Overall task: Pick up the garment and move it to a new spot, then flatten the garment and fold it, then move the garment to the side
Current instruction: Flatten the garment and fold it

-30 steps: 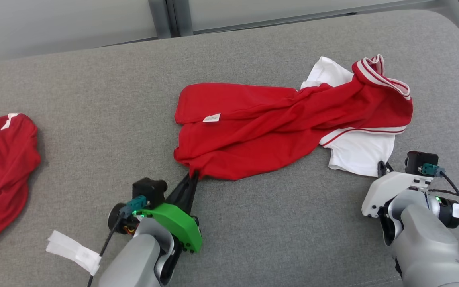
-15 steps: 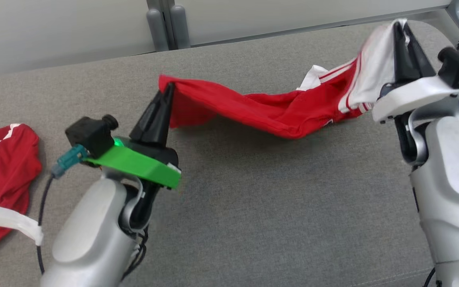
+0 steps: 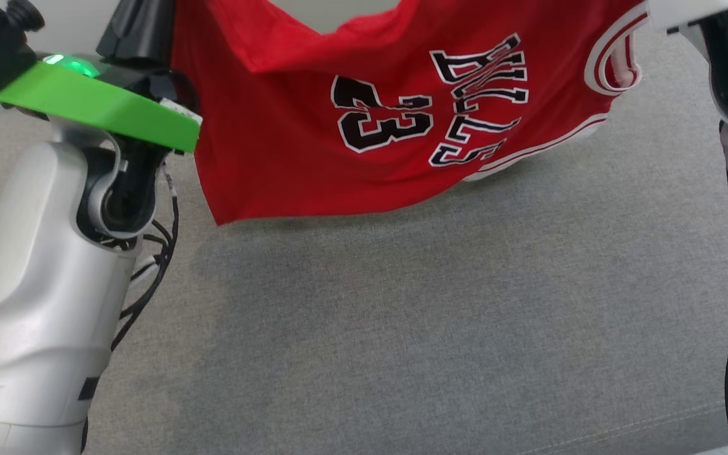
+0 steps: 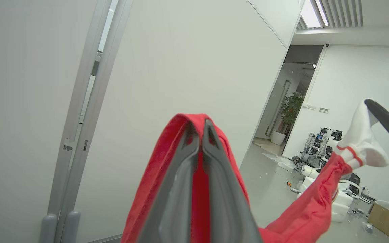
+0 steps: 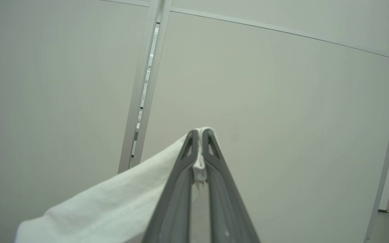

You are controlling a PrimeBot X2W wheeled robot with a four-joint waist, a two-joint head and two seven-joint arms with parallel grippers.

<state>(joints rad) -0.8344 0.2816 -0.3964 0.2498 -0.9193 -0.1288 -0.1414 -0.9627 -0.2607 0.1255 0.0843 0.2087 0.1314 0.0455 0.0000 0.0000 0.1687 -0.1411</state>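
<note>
We hold the jersey [image 3: 275,170] aloft over the grey worktop [image 3: 402,328], stretched left to right; our left tool [image 4: 199,126] pinches its red edge; our right tool [image 5: 200,133] grips its white corner.

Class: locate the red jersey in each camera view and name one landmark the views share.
Head view: red basketball jersey with white trim hangs across the top.
Left wrist view: bottom centre, pinched in the left gripper.
Right wrist view: its white part, lower left.
Landmark: right gripper pinching white cloth, in both wrist views.
</note>
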